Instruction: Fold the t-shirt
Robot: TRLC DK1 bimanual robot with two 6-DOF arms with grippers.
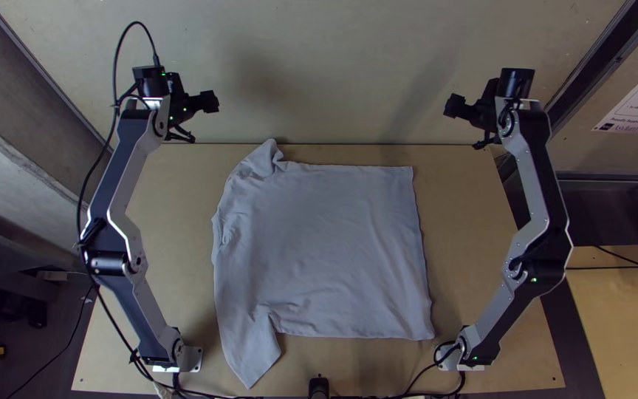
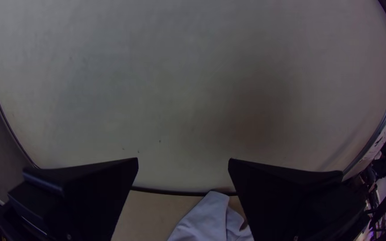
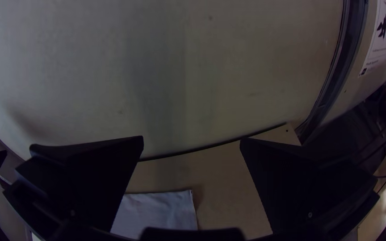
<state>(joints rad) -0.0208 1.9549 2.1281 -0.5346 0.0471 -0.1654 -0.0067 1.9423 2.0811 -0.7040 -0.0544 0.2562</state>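
T-shirt (image 1: 326,247), pale and short-sleeved, spread unfolded across the middle of the light wooden table (image 1: 474,222). The hem (image 1: 423,255) runs along the right side and the collar end (image 1: 221,230) lies left, so the body is turned sideways to the arms. The near sleeve (image 1: 252,355) juts flat toward the near edge; the far sleeve (image 1: 263,161) is rumpled at the far edge and would probably need smoothing before a neat fold. Left gripper (image 2: 183,161), raised near the far left corner: jaws wide apart, nothing between them. Right gripper (image 3: 191,139), raised near the far right corner: jaws likewise wide and empty. This placing at either side presumably leaves the cloth unobstructed and both far corners within reach; folding appears to be at its starting stage, with a far-edge grasp a plausible first step
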